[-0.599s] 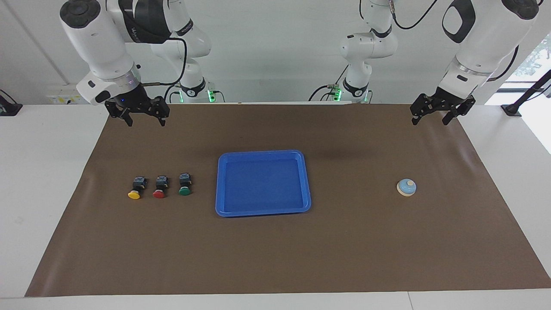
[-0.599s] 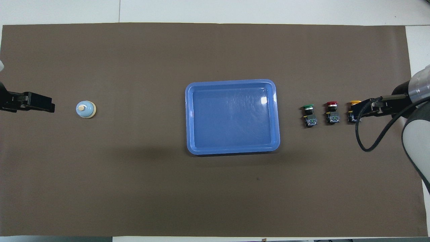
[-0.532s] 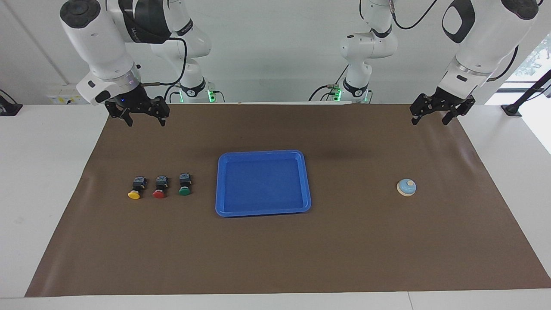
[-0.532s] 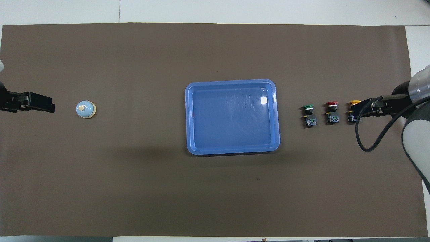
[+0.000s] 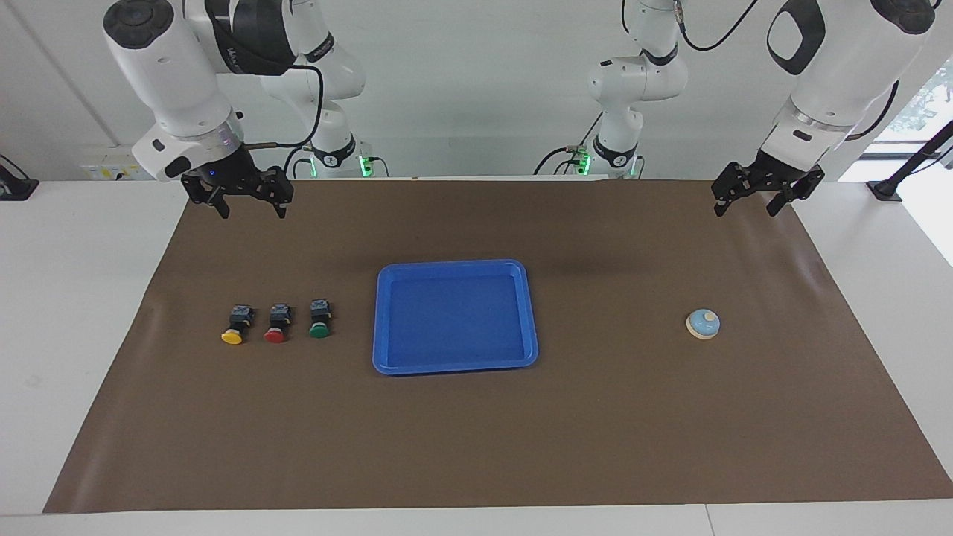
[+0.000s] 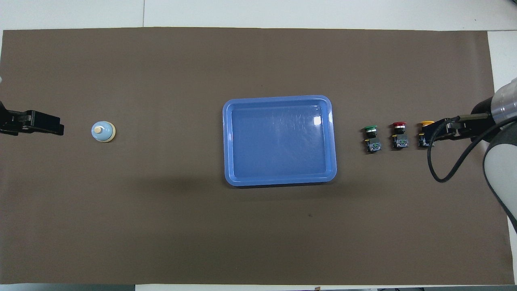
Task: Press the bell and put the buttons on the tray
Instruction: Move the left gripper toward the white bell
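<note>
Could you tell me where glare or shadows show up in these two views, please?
Overhead view: a bright glare patch on the tray floor near one corner, and a soft dark shadow on the mat along the tray's robot-side edge. Facing view: no glare on the tray, only a faint shadow smudge on the mat beside it.

Even, bright light falls from above me; a white glare patch shines on the tray (image 6: 317,120), with soft shadows beneath it.
</note>
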You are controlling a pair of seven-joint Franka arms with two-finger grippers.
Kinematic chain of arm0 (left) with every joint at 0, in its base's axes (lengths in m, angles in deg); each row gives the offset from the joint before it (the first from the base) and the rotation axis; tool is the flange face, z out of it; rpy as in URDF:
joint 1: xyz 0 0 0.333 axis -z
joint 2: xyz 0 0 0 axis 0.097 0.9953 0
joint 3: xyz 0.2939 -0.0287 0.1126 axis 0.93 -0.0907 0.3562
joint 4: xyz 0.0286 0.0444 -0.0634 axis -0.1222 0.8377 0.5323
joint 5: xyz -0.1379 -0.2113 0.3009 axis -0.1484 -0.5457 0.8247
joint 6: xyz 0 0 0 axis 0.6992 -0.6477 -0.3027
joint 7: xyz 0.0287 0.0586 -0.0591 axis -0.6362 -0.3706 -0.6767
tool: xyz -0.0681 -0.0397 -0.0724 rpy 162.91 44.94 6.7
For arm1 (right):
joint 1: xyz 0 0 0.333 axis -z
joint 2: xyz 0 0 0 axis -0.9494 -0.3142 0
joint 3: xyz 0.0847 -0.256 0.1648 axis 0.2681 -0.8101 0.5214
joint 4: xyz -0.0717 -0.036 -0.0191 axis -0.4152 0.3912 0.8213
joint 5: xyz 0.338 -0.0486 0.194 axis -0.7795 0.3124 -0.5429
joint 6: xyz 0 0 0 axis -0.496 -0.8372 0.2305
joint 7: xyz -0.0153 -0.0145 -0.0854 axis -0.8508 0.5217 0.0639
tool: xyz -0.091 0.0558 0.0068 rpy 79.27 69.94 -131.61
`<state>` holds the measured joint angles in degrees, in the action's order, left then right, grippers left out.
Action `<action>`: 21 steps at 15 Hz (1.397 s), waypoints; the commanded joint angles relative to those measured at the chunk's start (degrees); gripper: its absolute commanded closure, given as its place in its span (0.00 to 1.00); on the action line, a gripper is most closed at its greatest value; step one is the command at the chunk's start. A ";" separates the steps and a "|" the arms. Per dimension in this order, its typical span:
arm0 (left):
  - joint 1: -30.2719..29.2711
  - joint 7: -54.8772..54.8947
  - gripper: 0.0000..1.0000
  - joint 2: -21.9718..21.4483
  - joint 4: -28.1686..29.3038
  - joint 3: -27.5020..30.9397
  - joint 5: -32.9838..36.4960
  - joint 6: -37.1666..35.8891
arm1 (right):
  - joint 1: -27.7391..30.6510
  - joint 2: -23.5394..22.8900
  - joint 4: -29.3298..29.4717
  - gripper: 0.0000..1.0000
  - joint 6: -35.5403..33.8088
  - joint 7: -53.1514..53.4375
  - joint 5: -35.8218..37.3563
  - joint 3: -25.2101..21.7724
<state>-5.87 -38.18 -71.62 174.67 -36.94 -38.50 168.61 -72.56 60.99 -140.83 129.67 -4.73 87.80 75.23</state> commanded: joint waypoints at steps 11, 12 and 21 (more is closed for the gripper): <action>-3.75 -0.40 1.00 6.51 12.99 0.37 1.13 21.35 | 1.05 0.75 -0.58 0.00 -0.68 -0.77 0.25 0.70; -3.48 -0.40 1.00 7.92 13.08 0.37 1.13 23.12 | 1.05 0.75 -0.58 0.00 -0.76 -0.77 0.25 0.70; -3.75 -0.31 1.00 13.12 18.88 0.37 1.13 37.19 | 1.05 0.75 -0.58 0.00 -0.76 -0.77 0.25 0.61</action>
<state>-9.34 -38.37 -58.56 192.61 -36.61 -38.37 203.27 -72.56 60.99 -140.83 129.67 -4.73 87.80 75.23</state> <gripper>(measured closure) 0.991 0.000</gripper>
